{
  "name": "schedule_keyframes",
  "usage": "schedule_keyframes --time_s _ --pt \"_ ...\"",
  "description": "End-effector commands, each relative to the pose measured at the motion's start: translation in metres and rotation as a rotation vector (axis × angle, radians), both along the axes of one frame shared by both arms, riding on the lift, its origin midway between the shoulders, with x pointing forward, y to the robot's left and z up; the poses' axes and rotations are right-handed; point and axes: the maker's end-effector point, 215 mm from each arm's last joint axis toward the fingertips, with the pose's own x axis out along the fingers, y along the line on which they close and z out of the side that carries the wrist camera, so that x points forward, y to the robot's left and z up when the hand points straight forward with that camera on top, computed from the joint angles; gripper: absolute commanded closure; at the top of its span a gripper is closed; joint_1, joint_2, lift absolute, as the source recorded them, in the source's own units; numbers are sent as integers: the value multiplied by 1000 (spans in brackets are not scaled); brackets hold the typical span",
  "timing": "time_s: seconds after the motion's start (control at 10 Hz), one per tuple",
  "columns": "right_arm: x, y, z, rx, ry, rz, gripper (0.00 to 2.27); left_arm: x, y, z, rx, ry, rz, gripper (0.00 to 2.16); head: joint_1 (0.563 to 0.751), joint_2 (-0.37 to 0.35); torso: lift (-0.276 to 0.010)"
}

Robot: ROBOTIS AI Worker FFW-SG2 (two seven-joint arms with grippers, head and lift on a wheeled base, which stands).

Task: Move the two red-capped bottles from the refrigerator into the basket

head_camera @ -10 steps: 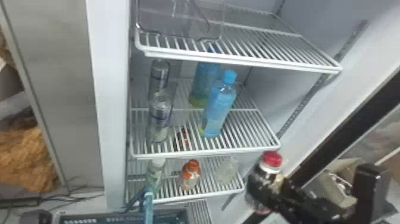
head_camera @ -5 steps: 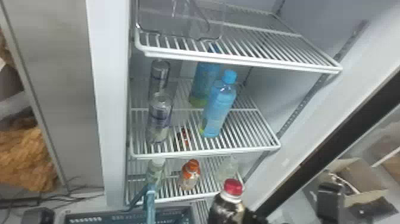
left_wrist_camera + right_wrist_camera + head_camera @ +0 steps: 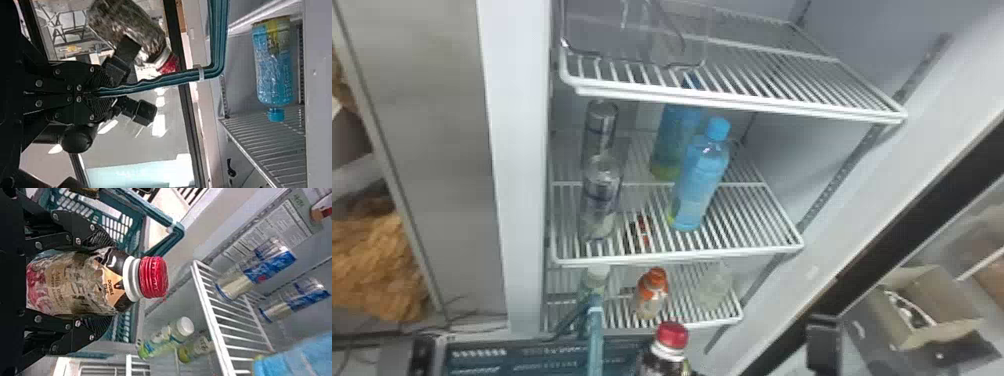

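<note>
Right tool: clamped round the body of a dark, red-capped plastic bottle, one flat finger along each side, white neck and ridged cap sticking out past the tips. Left tool: clenched on the ribbed teal handle of the plastic basket, loop raised.

Step in hand looked like carrying the bottle into the basket. Best done by bringing it in over the open part, to one side of the handle, base clear of the rim, then lowering until it bore on the floor before the fingers parted. Grip needed to be firm but not hard, as thin plastic could dent. Left tool needed to hold the handle steady; a knock there would likely swing the basket.

Materials: held bottle glossy, wrapped in a crinkled, patterned label, probably slick; cap hard, finely grooved. Basket just beside the right tool, rigid, walls slotted. Farther out, ahead of both tools: smooth white wire shelf of the refrigerator, carrying a slim blue-capped bottle and a clear cylindrical container with a blue band. Lower down, a squat orange-capped bottle, rounded at the shoulders.
</note>
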Motion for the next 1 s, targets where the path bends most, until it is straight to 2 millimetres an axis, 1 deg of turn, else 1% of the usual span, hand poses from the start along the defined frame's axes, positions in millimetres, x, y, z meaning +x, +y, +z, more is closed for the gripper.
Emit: schedule_keyframes --time_s 0.0,0.1,0.2,0.3,0.4,0.5,0.6,0.7,0.8,0.9 --pt "-6 12 -8 31 36 28 1268 2 -1 3 -7 -8 2 1200 695 -350 0" --pt "-6 15 -10 48 40 36 961 3 0 3 -9 -7 6 1200 695 -350 0" --pt "-5 15 -10 49 39 41 466 3 0 4 -13 -8 8 1200 695 -350 0" --pt "-1 10 -7 36 24 33 58 4 0 5 -17 -9 13 1200 695 -350 0" --pt "4 5 -1 23 0 24 79 8 1 7 -21 -17 23 1200 695 -350 0" --pt "10 -3 6 16 -31 7 154 9 2 8 -24 -20 29 1200 695 -350 0" --pt "25 -19 19 1 -103 -37 180 12 3 11 -33 -26 38 1200 695 -350 0" --pt "42 -40 34 -17 -201 -93 179 13 3 16 -50 -32 45 1200 695 -350 0" --pt "52 -61 42 -39 -270 -144 183 14 4 16 -56 -29 51 1200 695 -350 0" --pt "54 -78 43 -57 -308 -180 183 15 4 21 -71 -37 56 1200 695 -350 0"
